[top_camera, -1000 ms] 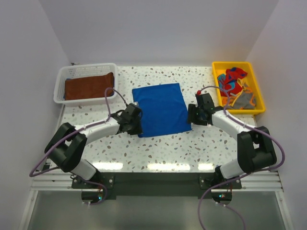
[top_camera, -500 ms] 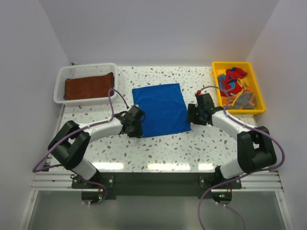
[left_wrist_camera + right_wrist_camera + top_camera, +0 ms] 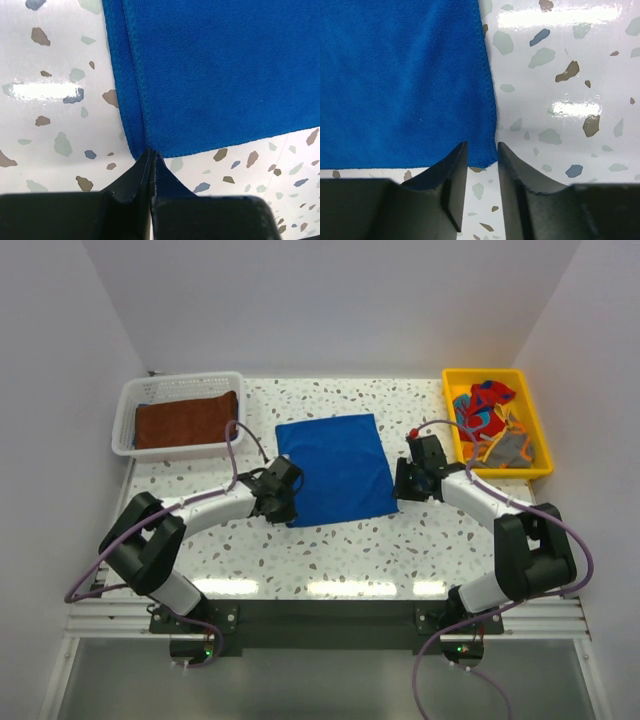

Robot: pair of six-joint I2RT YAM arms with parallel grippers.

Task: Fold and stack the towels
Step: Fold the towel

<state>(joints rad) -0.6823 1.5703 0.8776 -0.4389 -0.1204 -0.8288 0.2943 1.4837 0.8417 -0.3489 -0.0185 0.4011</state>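
At the near edge of the speckled table (image 3: 400,540) the two arms reach forward and inward, each toward one near corner of the blue towel (image 3: 335,468). The left pincer (image 3: 151,152) is clenched on the towel's near-left corner: in the left wrist view its two black fingers (image 3: 127,182) meet with no gap, and a sliver of blue cloth is pinched between them. From the pinch the hemmed left edge of the towel runs away up the picture. The right pincer (image 3: 481,150) is released, its fingers (image 3: 451,172) standing a little apart on either side of the towel's near-right corner. The corner lies flat on the table in the gap between them, and bare table shows in the gap below the corner. The towel itself lies folded over in two layers at the middle of the table, slightly skewed, with its far edge toward the back wall. Farther back, at the far left corner, stands a white basket (image 3: 180,378) holding a folded brown towel (image 3: 185,420) that fills most of its floor. At the far right corner sits a yellow bin (image 3: 541,435) with a loose heap of crumpled cloths (image 3: 485,405) in red, blue, grey and yellow.
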